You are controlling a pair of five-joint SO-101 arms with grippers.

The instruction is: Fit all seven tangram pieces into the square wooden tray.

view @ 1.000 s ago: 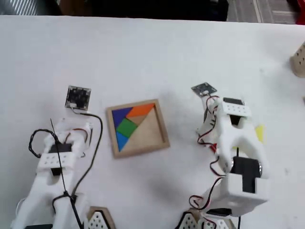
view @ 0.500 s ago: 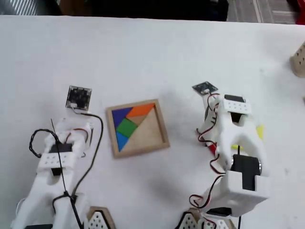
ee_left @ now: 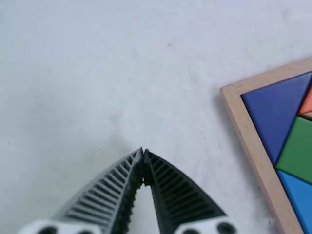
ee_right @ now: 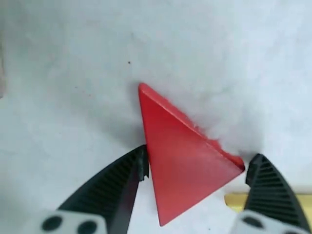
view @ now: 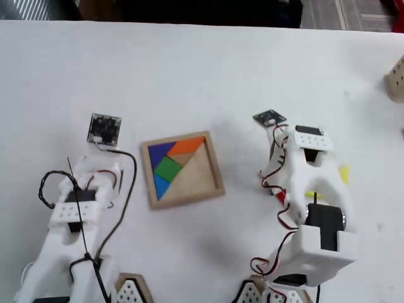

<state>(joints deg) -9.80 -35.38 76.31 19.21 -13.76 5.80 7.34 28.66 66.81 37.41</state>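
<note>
The square wooden tray [view: 216, 165] lies mid-table holding purple, orange, green and blue pieces on its left half; its corner [ee_left: 243, 126] shows in the left wrist view. My left gripper [ee_left: 143, 163] is shut and empty over bare table left of the tray. A red triangle [ee_right: 180, 156] lies flat between the open fingers of my right gripper [ee_right: 197, 170]; a sliver of the red triangle [view: 279, 196] peeks out under the right arm. A yellow piece [view: 344, 174] lies beside that arm, and the yellow piece's edge [ee_right: 243, 201] sits just to the right of the red triangle.
Two small circuit boards [view: 103, 128] [view: 269, 117] are mounted on the arms above the white table. A wooden pegged object [view: 396, 79] stands at the far right edge. Arm bases [view: 129, 289] occupy the near edge.
The right arm has shifted slightly over the red triangle. The left arm and tray have not moved.
</note>
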